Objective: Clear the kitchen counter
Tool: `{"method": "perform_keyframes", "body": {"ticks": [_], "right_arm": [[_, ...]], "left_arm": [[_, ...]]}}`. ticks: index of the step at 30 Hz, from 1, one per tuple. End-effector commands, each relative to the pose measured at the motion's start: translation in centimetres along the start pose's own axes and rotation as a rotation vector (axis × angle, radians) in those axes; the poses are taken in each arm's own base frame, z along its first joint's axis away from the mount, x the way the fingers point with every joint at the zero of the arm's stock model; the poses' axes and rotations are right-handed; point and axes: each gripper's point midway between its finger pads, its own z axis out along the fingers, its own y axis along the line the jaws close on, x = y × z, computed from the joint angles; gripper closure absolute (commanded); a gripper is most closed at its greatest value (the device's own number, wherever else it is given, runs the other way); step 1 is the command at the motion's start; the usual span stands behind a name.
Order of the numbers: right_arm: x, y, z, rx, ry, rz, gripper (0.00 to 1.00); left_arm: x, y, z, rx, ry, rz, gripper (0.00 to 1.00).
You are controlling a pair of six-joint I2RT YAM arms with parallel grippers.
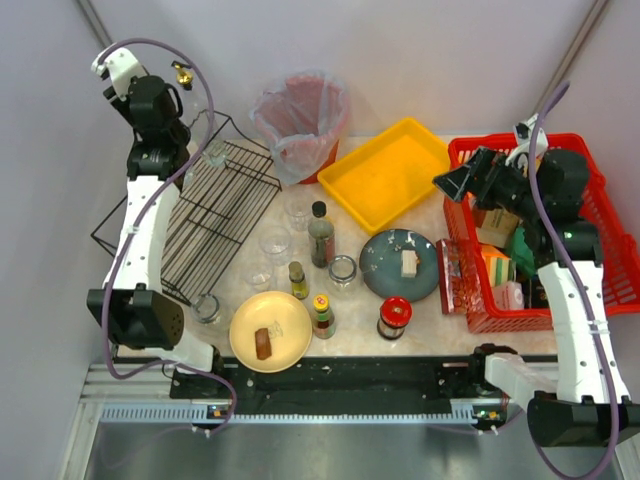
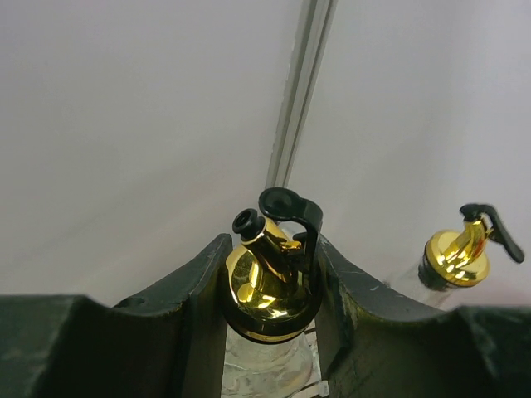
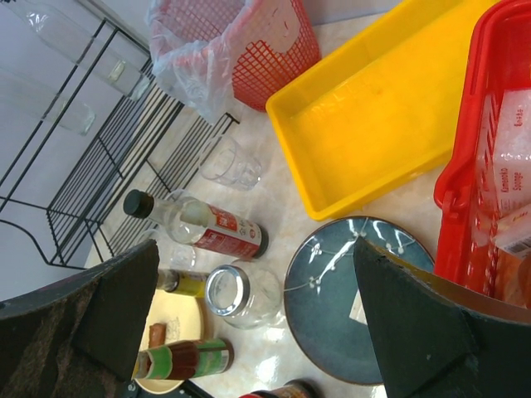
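The surface (image 1: 350, 312) stretched ahead of my arm bases, pale marble inside a black rail. It carried a yellow plate (image 1: 290, 322), a blue plate (image 1: 380, 272), a tall bottle (image 1: 320, 238) and a red-lidded jar (image 1: 394, 316), with a yellow tray (image 1: 395, 175) and a lined bin (image 1: 300, 120) at its far side. My left jaws were pinching a clear bottle at its gold spout cap (image 2: 265, 282), held high at the far left by the wire rack (image 1: 215, 210), with a second gold-capped bottle (image 2: 455, 257) close beside it. My right jaws were spread wide with nothing between them, hanging over the left edge of the red basket (image 1: 600, 190).
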Motion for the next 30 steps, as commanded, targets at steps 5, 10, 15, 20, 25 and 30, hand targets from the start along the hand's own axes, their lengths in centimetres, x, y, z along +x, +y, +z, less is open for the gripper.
{"method": "perform_keyframes", "body": {"ticks": [5, 10, 15, 20, 25, 30], "right_arm": [[-0.3, -0.5, 0.3, 0.003, -0.035, -0.006, 0.02], [0.0, -0.6, 0.4, 0.002, -0.029, -0.003, 0.02], [0.0, -0.6, 0.3, 0.001, -0.031, -0.006, 0.02], [-0.1, -0.5, 0.2, -0.001, -0.035, -0.007, 0.02], [-0.3, -0.2, 0.1, -0.008, -0.036, -0.011, 0.02], [-0.4, 0.2, -0.2, -0.021, -0.04, -0.019, 0.02]], "left_arm": [[-1.4, -0.3, -0.1, 0.059, -0.077, -0.049, 1.0], [0.3, 0.9, 0.8, 0.031, -0.057, -0.022, 1.0], [1.8, 1.6, 0.9, 0.028, -0.034, -0.032, 0.93], [1.8, 1.6, 0.4, 0.055, -0.036, -0.049, 0.54], [0.2, 1.1, -0.2, 0.105, -0.065, -0.038, 0.19], [-2.7, 0.8, -1.9, 0.186, -0.111, -0.008, 0.02]]}}
